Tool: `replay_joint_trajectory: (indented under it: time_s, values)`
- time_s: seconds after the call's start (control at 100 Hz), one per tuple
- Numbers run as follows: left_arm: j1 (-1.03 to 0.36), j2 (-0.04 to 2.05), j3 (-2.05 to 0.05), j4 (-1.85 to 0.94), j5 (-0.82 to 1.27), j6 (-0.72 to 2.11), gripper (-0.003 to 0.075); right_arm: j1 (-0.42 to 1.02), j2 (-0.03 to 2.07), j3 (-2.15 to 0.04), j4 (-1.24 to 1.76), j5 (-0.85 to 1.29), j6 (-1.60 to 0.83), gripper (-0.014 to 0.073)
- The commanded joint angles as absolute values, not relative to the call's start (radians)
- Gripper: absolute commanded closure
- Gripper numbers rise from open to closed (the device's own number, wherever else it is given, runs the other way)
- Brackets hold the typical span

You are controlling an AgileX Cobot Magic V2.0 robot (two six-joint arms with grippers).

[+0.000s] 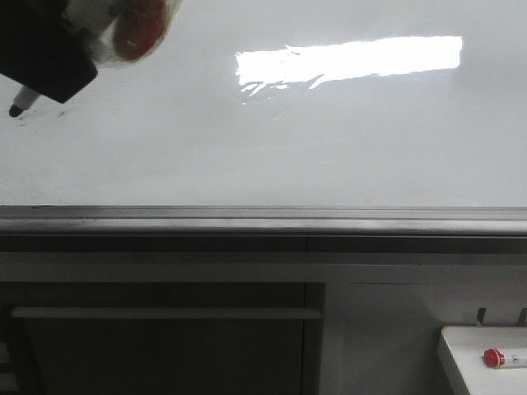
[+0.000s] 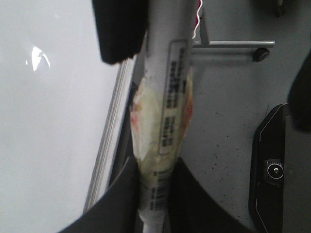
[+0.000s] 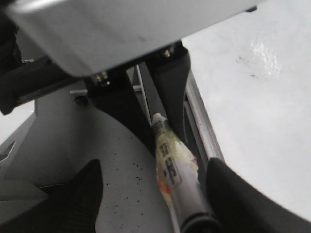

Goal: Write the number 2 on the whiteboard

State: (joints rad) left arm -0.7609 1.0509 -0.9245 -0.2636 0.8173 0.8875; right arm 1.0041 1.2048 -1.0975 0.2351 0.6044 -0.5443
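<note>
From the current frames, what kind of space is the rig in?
Probably a lab or office test bay. A large glossy whiteboard with a grey metal ledge fills the front view, a red-capped marker lies on a small white tray, and the floor is speckled grey.

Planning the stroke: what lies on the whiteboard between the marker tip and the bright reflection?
Front view: bare whiteboard, only faint smudges beside the marker, up to the reflection.

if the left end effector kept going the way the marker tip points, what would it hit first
Most likely the whiteboard. The left end effector holds a marker whose dark tip is well clear of the board's surface. No number 2 shows there yet.
</note>
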Motion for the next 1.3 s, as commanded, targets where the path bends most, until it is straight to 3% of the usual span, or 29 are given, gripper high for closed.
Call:
replay_joint_trajectory:
  time_s: [0.0,0.25,0.52,0.77,1.14,1.29]
  values:
    - [-0.771,1.03,-0.96,-0.283,0.774,0.887,0.0741,1.005,1.2,-1.133,0.255,0.531,-0.555,0.0195]
    - [-0.771,1.03,-0.96,-0.294,0.776,0.887,0.0741,1.005,1.205,-1.133,0.295,0.489,-0.555,0.041]
    - [-0.771,1.03,-0.96,-0.294,0.776,0.887,0.0741,1.005,1.205,-1.133,0.343,0.479,-0.555,0.0419]
    - [-0.771,1.03,-0.96,-0.294,0.766,0.887,0.0741,1.005,1.207,-1.133,0.345,0.528,-0.555,0.0521]
    - [-0.771,1.03,-0.96,-0.294,0.701,0.887,0.0741,1.005,1.207,-1.133,0.345,0.584,-0.555,0.0524]
    - [-0.771,1.03,-0.96,-0.294,0.669,0.885,0.0739,1.005,1.207,-1.133,0.343,0.603,-0.555,0.0673]
